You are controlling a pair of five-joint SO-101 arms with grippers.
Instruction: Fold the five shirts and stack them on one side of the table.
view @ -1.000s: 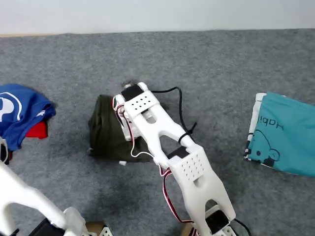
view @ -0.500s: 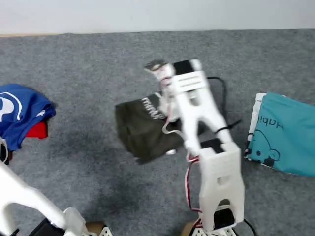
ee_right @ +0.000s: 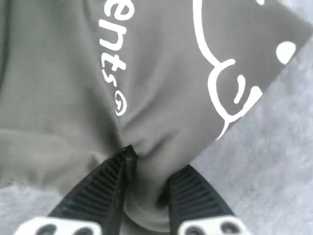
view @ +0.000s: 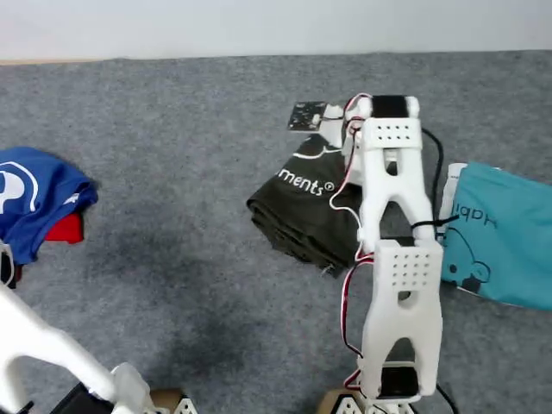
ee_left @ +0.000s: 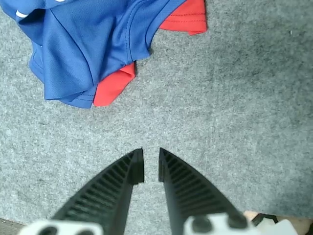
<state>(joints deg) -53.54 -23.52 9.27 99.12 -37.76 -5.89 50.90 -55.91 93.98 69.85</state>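
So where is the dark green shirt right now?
In the high view the dark green shirt sits right of the middle of the table, beside the teal shirt. The right gripper pinches a fold of it.

Dark shirt (view: 297, 207): one line of white lettering across the front, ending in a small circled mark. A white outline face is drawn next to the lettering. The line runs just past my right pincer (ee_right: 154, 164).

Teal shirt (view: 504, 237), just beside the dark shirt: short dark word along the edge nearest it.

Blue shirt (view: 34, 194), well apart from the dark shirt: white round emblem, no letters legible.
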